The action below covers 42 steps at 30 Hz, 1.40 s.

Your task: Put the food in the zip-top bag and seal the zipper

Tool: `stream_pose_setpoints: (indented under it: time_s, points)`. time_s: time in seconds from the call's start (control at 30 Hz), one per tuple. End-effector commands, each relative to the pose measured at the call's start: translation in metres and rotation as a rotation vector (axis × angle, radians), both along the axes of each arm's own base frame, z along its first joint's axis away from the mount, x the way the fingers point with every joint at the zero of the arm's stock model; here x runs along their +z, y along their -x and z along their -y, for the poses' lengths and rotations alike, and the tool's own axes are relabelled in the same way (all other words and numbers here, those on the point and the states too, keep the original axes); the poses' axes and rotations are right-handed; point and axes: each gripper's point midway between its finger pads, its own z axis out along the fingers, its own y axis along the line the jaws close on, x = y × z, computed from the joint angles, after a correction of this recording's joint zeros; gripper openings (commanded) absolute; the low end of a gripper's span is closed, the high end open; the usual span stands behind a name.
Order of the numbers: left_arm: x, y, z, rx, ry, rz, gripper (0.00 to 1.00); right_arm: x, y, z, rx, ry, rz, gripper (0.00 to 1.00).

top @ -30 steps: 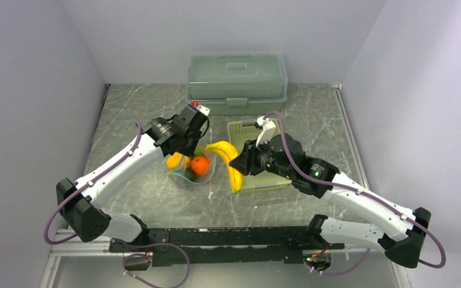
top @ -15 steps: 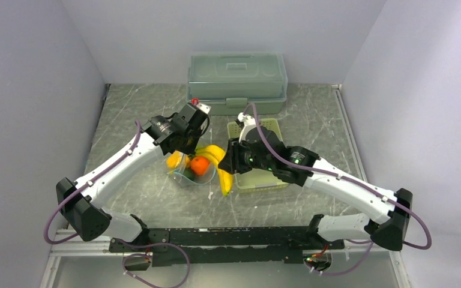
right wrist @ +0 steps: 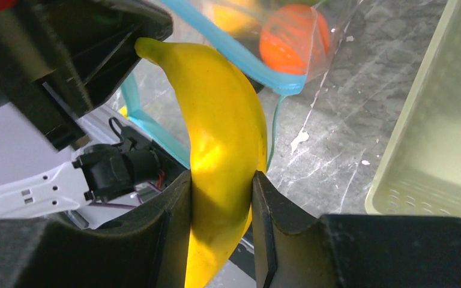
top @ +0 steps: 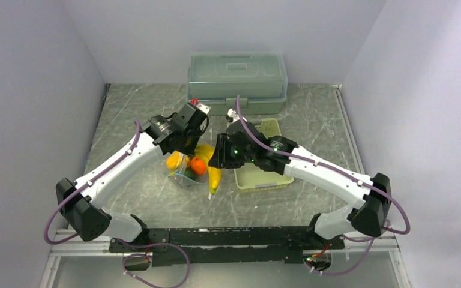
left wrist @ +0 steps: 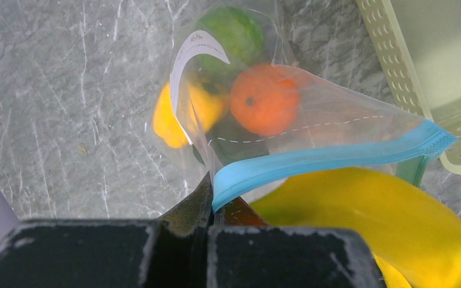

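Though half-parted, right pincer (right wrist: 221, 183) round bananas (right wrist: 219, 108)

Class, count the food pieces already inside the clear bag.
4: light green fruit deepest, orange ball and yellow pepper in the middle, dark avocado nearest the zipper; others may be hidden.

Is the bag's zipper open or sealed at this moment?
Open: the zipper shows its teal sides apart, and the right gripper holds the banana at the gap.
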Motion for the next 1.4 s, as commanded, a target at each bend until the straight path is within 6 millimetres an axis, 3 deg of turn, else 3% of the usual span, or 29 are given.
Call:
stream_pose_setpoints:
  time_s: [0.0,0.47,1.07,1.2,1.37]
  points:
    - [0.018,0.004,0.006,0.001,0.084,0.022,0.00,0.010,-0.015,-0.012,-0.063,-0.064,-0.045,0.00]
    - [0.013,0.023,0.014,-0.008,0.109,-0.023,0.00,-0.009,-0.048,-0.030,-0.226,-0.162,-0.163,0.00]
    - [0.014,0.037,0.036,-0.055,0.150,-0.054,0.00,-0.041,-0.088,-0.033,-0.497,-0.180,-0.194,0.00]
    - [0.014,0.036,0.037,-0.054,0.150,-0.056,0.00,-0.049,-0.093,-0.037,-0.508,-0.168,-0.194,0.03]
    - [0.017,0.034,0.037,-0.052,0.152,-0.040,0.00,-0.052,-0.095,-0.044,-0.484,-0.154,-0.176,0.19]
